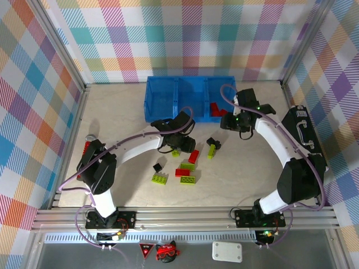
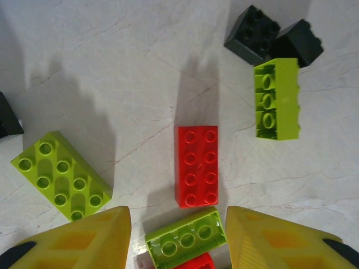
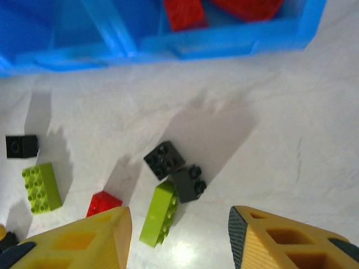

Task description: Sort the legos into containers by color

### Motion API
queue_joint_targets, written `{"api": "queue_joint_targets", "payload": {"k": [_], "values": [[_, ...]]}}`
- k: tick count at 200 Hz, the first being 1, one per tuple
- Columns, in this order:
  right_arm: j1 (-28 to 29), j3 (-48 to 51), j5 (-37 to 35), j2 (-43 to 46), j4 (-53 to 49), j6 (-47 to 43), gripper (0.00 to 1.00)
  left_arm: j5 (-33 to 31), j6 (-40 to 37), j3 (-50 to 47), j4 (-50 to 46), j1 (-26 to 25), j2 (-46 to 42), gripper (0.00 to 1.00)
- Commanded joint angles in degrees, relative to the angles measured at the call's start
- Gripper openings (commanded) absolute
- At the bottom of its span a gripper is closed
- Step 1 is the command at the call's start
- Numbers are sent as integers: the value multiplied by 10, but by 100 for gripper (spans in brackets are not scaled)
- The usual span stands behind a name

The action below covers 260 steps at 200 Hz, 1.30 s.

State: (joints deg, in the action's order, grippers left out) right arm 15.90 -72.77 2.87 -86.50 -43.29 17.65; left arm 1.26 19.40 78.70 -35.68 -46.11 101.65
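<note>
In the middle of the worktop, loose legos [image 1: 183,172] lie scattered: red, lime and black. The left gripper [image 2: 178,216] hangs low over them, its fingers apart and empty. The right gripper [image 3: 179,213] is open and empty near the blue containers [image 1: 162,101] at the far edge, whose right-hand compartment holds red bricks [image 1: 216,109].

Red lego [image 2: 197,166], lime green lego [image 2: 60,174], black lego [image 2: 253,35]. Bin [image 1: 160,100] bright blue. Tabletop [image 1: 112,117] pale, grey-veined. Walls [image 1: 190,39] pastel plaid. Case [image 1: 303,134] black. Arms [image 1: 140,147] white. Cables [image 1: 271,121] purple.
</note>
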Motion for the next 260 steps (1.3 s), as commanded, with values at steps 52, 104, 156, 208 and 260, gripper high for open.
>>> {"api": "queue_joint_targets", "payload": {"k": [52,104,156,208,260], "values": [[85,75,-23,-9,21,83,52,19,32,12,-7,53,-16,48],[88,69,-49,-57,23,66,51,30,40,-35,-11,96,-85,48],[82,53,-55,-114,42,47,47,22,48,-76,0,110,-133,48],[75,34,-59,-151,49,27,44,14,48,-75,17,114,-130,48],[72,-6,-57,-177,29,8,43,16,49,-72,24,118,-127,47]]}}
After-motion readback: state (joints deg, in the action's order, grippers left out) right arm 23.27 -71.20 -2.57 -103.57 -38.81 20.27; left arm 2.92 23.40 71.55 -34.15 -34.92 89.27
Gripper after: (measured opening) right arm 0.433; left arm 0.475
